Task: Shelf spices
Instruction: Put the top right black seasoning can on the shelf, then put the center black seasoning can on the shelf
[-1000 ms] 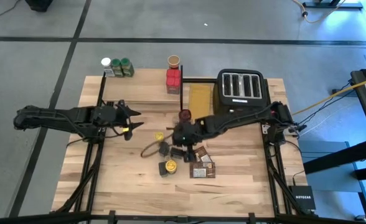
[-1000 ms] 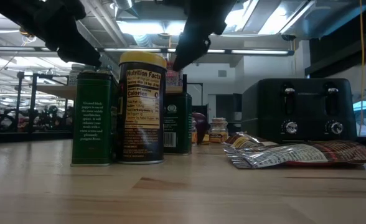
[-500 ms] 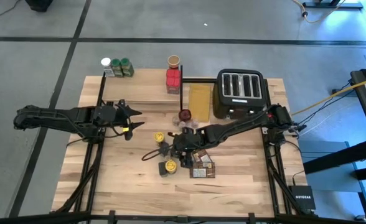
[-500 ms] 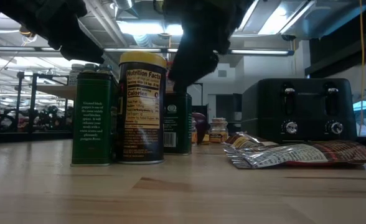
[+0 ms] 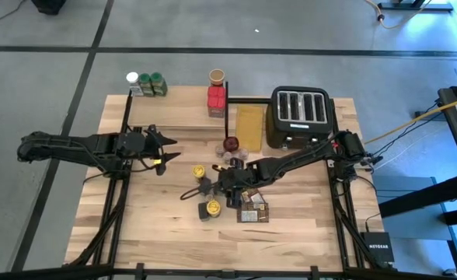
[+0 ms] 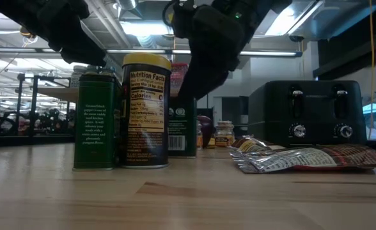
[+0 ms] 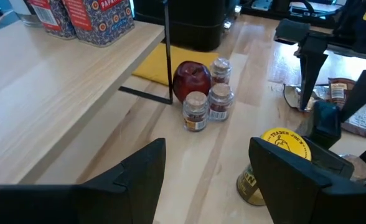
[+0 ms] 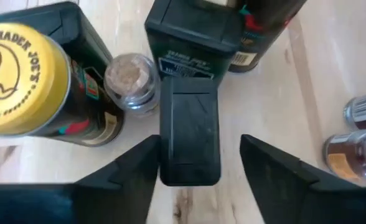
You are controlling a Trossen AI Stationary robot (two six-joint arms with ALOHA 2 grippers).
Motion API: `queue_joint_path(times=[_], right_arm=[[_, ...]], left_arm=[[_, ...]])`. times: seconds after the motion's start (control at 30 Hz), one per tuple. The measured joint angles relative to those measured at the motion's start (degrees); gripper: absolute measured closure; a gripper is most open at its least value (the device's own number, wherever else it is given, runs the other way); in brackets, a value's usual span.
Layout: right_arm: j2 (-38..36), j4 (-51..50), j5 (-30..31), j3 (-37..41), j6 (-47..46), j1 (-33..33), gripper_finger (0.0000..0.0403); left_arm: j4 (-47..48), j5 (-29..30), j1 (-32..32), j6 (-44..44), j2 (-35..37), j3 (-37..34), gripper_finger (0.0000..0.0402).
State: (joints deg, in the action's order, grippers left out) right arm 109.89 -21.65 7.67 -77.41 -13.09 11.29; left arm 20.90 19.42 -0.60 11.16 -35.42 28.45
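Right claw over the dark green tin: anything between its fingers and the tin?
Nothing visible. The right claw straddles the dark green tin, its fingers not yet touching it. A cork-topped jar and a yellow-lidded can stand close beside, not between.

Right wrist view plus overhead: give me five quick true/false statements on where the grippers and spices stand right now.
1. The right gripper straddles a dark green tin with a dark lid, fingers either side. True.
2. The left gripper holds a yellow-lidded can. False: its fingers are open and empty; the yellow-lidded can stands on the table beyond them.
3. Red tins already stand on the shelf. True.
4. The toaster sits on the shelf. False: it stands on the tabletop, beside the shelf.
5. The flat packets lie on the shelf. False: they lie on the tabletop in front of the toaster.
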Motion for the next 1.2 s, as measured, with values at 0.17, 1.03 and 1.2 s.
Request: queue_joint_path(times=[0.17,1.03,1.2], right_arm=[[-0.1,-0.8,0.0,-0.7,1.6,0.0,0.026],[3.8,-17.5,-0.7,-18.5,13.7,-0.8,0.0257],[6.3,-12.2,-2.8,-18.5,25.3,-0.8,0.0207]], left_arm=[[-0.1,0.0,-0.9,0.1,0.0,0.0,0.0176],[-0.7,0.0,-1.4,0.0,0.0,0.0,0.0176],[-0.7,0.0,-1.4,0.0,0.0,0.0,0.0176]])
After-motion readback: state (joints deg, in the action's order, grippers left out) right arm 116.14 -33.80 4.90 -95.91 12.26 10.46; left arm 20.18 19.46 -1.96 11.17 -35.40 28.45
